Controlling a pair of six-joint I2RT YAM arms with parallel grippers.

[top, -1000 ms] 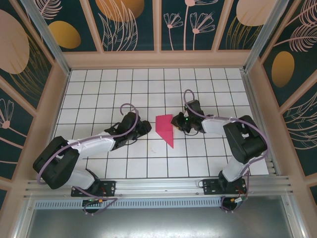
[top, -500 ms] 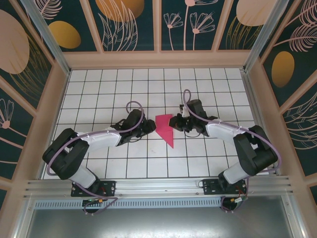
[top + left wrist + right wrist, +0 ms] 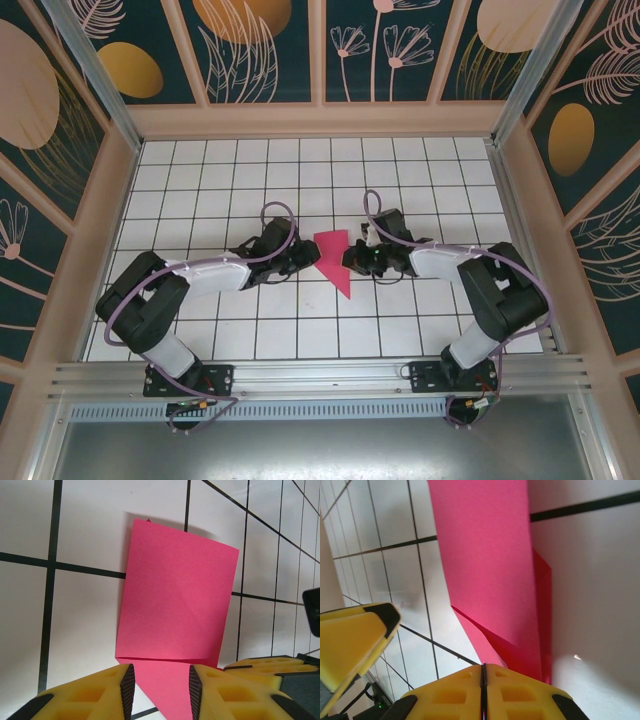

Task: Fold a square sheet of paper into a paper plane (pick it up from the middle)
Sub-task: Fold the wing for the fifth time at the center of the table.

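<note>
Folded sheet (image 3: 333,258) on table (image 3: 200,180), between left jaws and, apparently touching, right jaws.

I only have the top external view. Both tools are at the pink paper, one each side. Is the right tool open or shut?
Observer: Shut. The right wrist view shows the right tool with its yellow fingers pressed together at the folded pink paper edge.
Operator: And the left tool?
Observer: Open. Its wrist view shows its yellow fingers apart, pink paper in the gap between them.
Operator: Any creases?
Observer: Yes, a fold line runs across the paper just ahead of the left tool.
</note>
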